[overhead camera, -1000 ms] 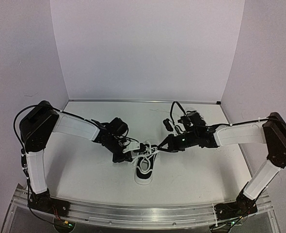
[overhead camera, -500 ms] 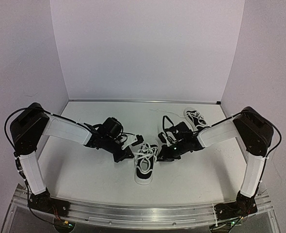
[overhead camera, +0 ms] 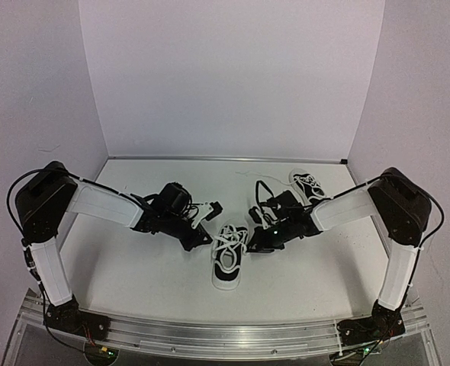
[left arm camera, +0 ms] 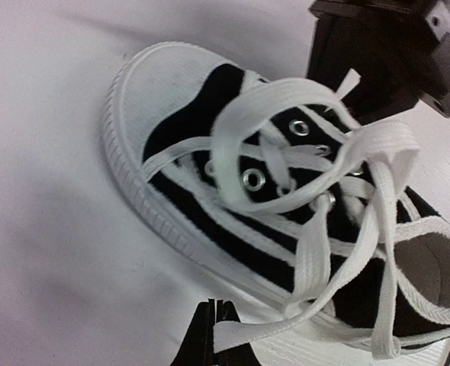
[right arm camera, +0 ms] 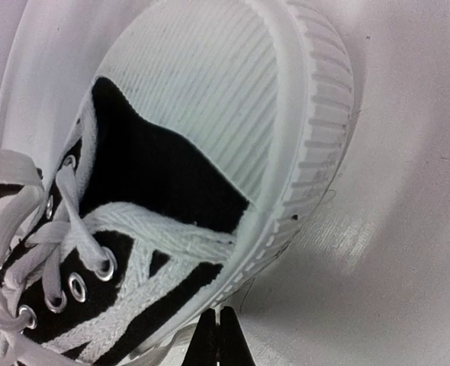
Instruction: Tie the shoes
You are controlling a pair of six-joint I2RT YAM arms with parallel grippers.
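Both arms are in close at the near shoe point(overhead camera: 226, 267); with both jaws closed and a lace end at the left fingertips, the laces point(overhead camera: 229, 241) should be gripped near their ends.

Blk/wht sneaker point(overhead camera: 228, 263) upright at centre, laces point(overhead camera: 230, 239) looped loose; 2nd sneaker point(overhead camera: 306, 184) back right.
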